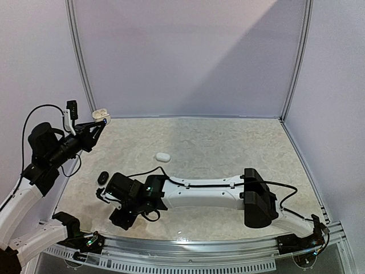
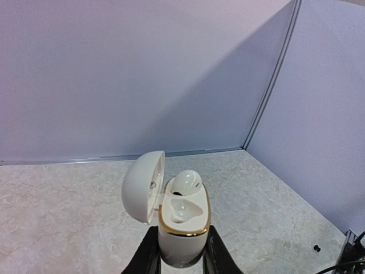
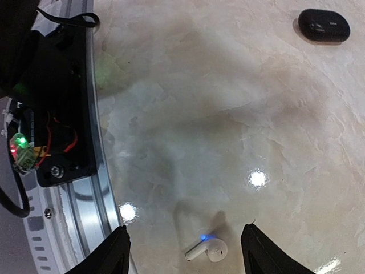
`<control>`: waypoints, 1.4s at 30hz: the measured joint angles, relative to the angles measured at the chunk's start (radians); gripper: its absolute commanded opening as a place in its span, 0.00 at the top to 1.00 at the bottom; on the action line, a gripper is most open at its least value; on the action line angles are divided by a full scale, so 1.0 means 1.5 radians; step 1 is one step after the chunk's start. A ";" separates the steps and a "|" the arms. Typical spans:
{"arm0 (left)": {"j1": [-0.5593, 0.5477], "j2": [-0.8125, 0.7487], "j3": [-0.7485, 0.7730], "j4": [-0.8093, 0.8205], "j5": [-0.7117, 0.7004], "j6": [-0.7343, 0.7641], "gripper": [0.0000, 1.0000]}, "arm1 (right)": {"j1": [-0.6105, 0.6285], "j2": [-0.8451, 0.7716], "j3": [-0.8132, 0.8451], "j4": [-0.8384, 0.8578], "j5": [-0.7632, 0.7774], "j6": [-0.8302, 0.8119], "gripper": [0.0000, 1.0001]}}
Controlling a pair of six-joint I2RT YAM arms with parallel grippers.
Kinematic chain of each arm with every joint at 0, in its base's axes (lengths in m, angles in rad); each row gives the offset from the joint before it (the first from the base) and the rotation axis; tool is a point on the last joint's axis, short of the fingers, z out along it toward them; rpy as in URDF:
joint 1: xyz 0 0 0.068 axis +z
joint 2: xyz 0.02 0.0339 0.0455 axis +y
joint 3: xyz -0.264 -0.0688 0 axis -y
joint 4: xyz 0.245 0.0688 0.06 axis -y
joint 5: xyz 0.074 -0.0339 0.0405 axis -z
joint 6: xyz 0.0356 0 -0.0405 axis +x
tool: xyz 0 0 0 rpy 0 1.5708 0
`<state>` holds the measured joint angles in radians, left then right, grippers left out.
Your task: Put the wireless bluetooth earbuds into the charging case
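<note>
My left gripper [image 2: 181, 254] is shut on an open white charging case [image 2: 182, 228] with a gold rim, held up at the table's far left [image 1: 100, 115]. One white earbud [image 2: 186, 182] sits in its far slot; the near slot is empty. Its lid [image 2: 142, 185] hangs open to the left. My right gripper [image 3: 183, 251] is open, low over the near left of the table [image 1: 122, 217]. A white stemmed earbud [image 3: 207, 250] with a blue light lies on the table between its fingers.
A closed white case [image 1: 162, 155] lies mid-table. A closed black case [image 1: 102, 177] lies left of the right gripper, also in the right wrist view [image 3: 324, 25]. The table's metal front rail [image 3: 105, 188] and left arm base [image 3: 51, 103] are close by.
</note>
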<state>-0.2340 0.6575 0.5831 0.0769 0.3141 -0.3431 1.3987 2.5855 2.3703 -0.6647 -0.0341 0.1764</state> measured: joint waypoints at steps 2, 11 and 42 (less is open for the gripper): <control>0.001 -0.003 -0.004 0.000 0.003 -0.001 1.00 | 0.001 0.010 -0.001 0.001 0.012 0.002 0.39; 0.001 -0.003 -0.005 0.004 0.012 -0.009 1.00 | 0.003 0.026 -0.013 -0.001 0.074 0.014 0.52; 0.002 0.003 -0.007 0.010 0.027 -0.018 1.00 | 0.010 0.026 -0.024 -0.041 0.096 -0.063 0.63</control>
<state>-0.2314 0.6613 0.5732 0.0914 0.3550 -0.3702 1.4136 2.6251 2.3348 -0.7269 0.1093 0.0822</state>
